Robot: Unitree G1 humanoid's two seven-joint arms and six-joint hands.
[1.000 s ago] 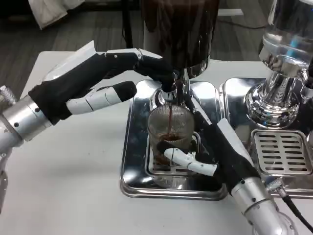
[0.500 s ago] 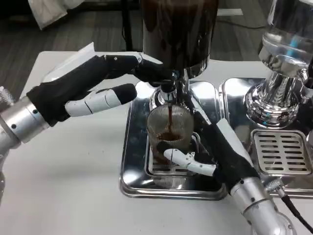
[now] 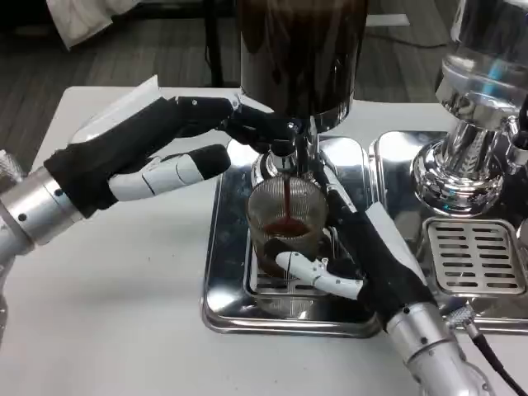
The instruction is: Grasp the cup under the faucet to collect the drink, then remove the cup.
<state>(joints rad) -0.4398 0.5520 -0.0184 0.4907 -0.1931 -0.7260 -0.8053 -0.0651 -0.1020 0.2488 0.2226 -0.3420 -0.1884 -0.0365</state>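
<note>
A clear ribbed cup [image 3: 285,224] stands on the drip grate under the faucet [image 3: 285,157] of the dark drink dispenser [image 3: 301,54]. A brown stream falls into it and brown liquid fills its lower part. My right hand [image 3: 363,260] is open around the cup from the right, one white finger reaching across its front. My left hand [image 3: 153,148] reaches in from the left, its fingertips pressing on the faucet lever above the cup.
The cup's grate sits in a shiny steel drip tray [image 3: 223,272]. A second steel dispenser [image 3: 474,107] with its own grate [image 3: 474,256] stands at the right. Bare white table [image 3: 107,313] lies to the left and front.
The brown liquid in the cup has risen. Both hands have barely moved.
</note>
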